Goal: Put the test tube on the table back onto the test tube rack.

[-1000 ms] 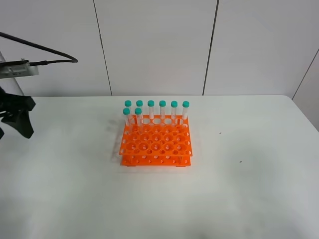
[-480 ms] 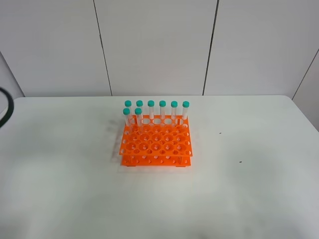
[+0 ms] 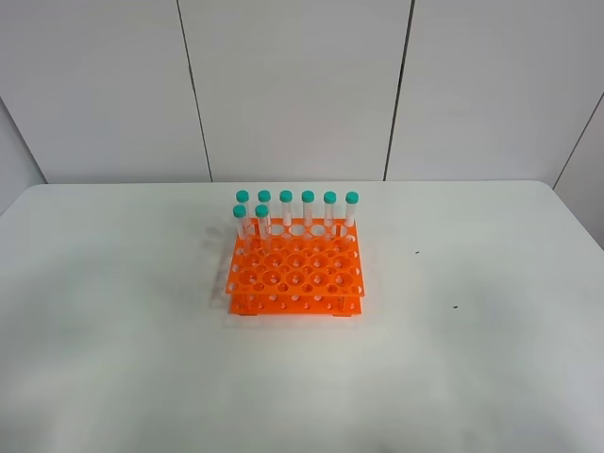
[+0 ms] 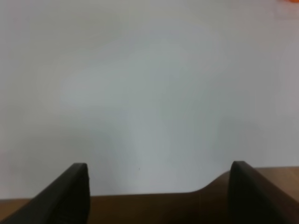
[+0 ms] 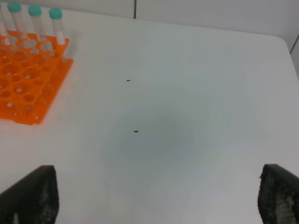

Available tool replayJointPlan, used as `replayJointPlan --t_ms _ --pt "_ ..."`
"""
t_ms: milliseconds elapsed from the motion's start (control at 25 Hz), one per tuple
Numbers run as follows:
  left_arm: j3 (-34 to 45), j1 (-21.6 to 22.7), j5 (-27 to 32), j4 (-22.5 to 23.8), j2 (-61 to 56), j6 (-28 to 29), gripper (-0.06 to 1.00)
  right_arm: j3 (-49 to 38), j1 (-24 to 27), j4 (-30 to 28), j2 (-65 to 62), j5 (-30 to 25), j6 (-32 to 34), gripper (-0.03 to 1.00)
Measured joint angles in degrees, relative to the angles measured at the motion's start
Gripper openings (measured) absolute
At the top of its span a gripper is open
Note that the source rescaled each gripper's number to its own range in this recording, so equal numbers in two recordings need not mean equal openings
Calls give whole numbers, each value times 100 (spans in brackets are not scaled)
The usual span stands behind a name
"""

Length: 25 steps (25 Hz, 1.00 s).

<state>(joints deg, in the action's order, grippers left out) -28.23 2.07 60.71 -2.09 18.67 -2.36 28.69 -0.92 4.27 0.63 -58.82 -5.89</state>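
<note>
The big white table fills most of the high view, and no arm shows in that view at all. In the middle of the table sits the orange test tube rack, flat and square with many round holes. Eight tubes with teal caps stand up straight in it. Six are in the back row, and two more stand in the next row toward the camera, at the left end. The front-left one of these is the test tube, standing in a hole like the others, though they all look the same and no tube lies on the table. The left gripper only shows in the left wrist view. Its two dark fingers are spread far apart over bare white table, and nothing is between them. A tiny bit of orange peeks in at one corner of that view. The right gripper only shows in the right wrist view. Its two black tips are also wide apart and hold nothing. That view shows one corner of the rack with four of the capped tubes, well away from the gripper, and two small dark specks on the table between them.
</note>
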Motion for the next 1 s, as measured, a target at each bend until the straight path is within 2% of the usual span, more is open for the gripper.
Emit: replayJointPlan --t_ms 320,720,1000 --pt "0 0 -38 0 -164 -6 94 0 0 0 0 0 0 94" --pt "0 -19 -38 0 -1739 -8 94 0 0 0 0 0 0 94" --pt "0 -32 -33 0 -1883 -8 94 0 0 0 0 0 0 94"
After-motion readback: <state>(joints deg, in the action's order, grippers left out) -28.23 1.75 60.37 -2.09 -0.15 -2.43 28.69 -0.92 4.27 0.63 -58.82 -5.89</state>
